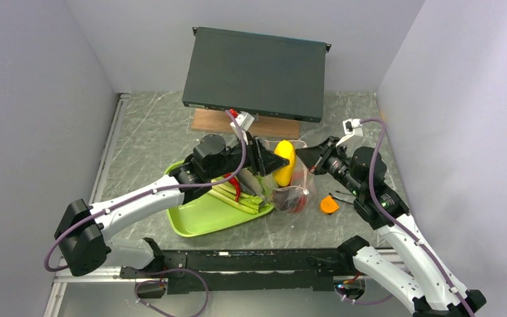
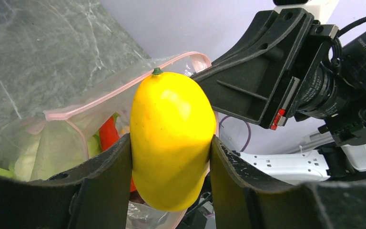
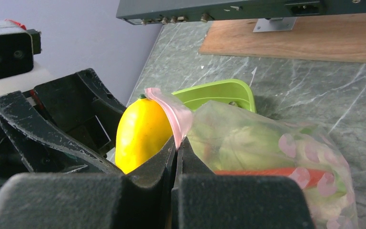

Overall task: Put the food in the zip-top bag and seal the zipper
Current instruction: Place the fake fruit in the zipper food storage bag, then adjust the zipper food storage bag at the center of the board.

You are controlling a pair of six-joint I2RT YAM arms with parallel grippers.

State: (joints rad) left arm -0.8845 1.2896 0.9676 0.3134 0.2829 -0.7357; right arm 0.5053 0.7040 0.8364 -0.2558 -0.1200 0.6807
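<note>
My left gripper (image 1: 269, 160) is shut on the yellow fruit (image 1: 284, 163) and holds it at the mouth of the clear zip-top bag (image 1: 294, 191). In the left wrist view the yellow fruit (image 2: 172, 138) sits between my two fingers (image 2: 107, 176), in front of the bag's pink zipper strip (image 2: 100, 99). My right gripper (image 1: 305, 158) is shut on the bag's rim; in the right wrist view (image 3: 177, 143) its fingers pinch the pink zipper edge (image 3: 171, 112) and hold the mouth up. The bag (image 3: 262, 148) holds pale green cabbage and a red chilli (image 3: 267, 172).
A lime-green tray (image 1: 204, 214) with green stalks (image 1: 237, 198) and a red chilli (image 1: 237, 188) lies under my left arm. An orange-handled tool (image 1: 330, 203) lies right of the bag. A dark metal box (image 1: 254, 72) on a wooden board (image 1: 251, 125) stands behind.
</note>
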